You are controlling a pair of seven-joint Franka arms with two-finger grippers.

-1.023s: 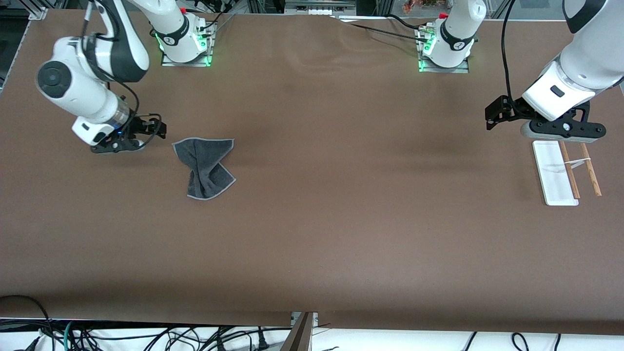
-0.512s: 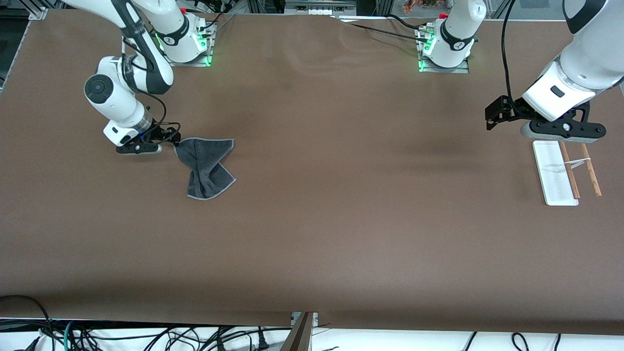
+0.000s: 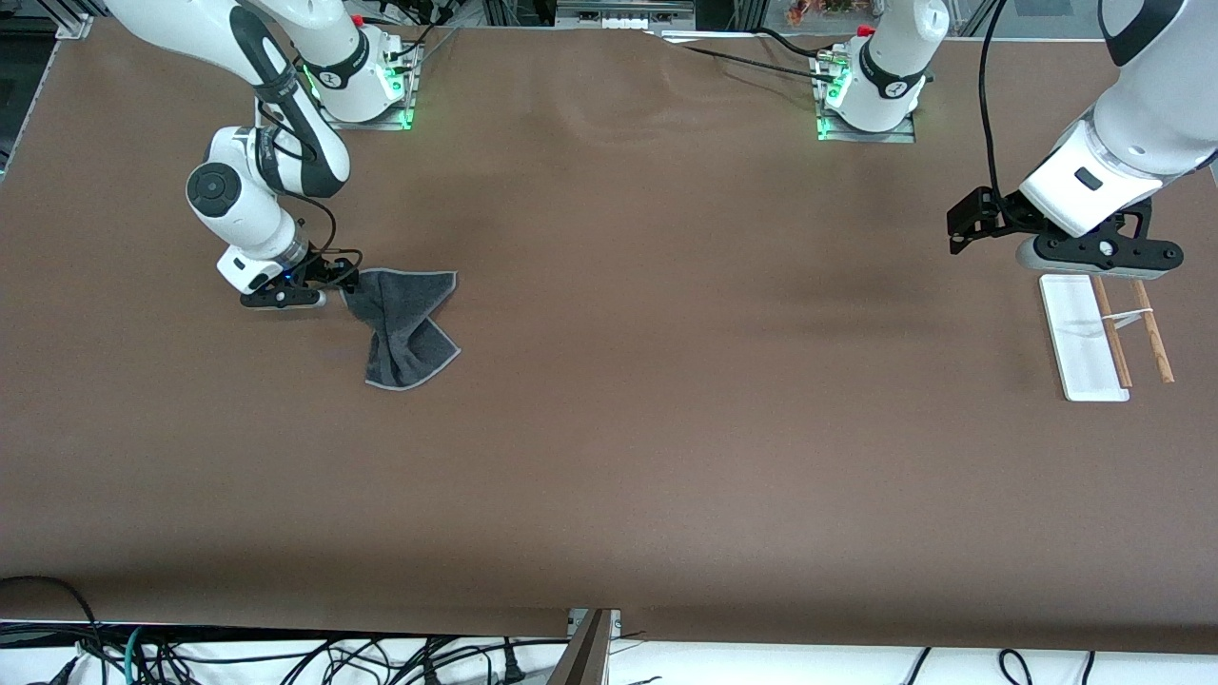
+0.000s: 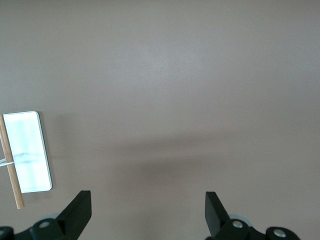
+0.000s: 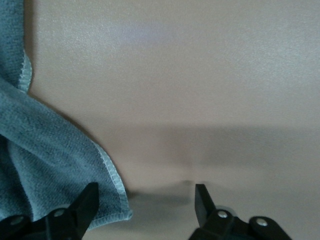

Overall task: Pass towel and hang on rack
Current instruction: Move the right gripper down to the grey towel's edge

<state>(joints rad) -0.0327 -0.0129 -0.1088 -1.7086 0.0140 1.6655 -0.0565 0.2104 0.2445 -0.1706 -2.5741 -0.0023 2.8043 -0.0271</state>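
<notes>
The dark grey towel (image 3: pixel 404 323) lies crumpled and twisted on the brown table toward the right arm's end. My right gripper (image 3: pixel 335 283) is low at the towel's corner farthest from the front camera. In the right wrist view the gripper (image 5: pixel 145 205) is open, and the towel's stitched corner (image 5: pixel 112 200) lies between the fingers, close to one of them. The rack (image 3: pixel 1080 338), with a white base and two wooden rods (image 3: pixel 1151 333), sits toward the left arm's end. My left gripper (image 3: pixel 1099 259) hangs open and empty over the rack's farther end. The rack also shows in the left wrist view (image 4: pixel 31 150).
The brown table (image 3: pixel 666 381) stretches between towel and rack. Both arm bases (image 3: pixel 357 81) stand along the table's edge farthest from the front camera. Cables hang below the table's front edge (image 3: pixel 285 656).
My right arm has swung across and down to the towel, bringing its open gripper to the towel's corner. The towel, the rack and the left arm have not moved.
</notes>
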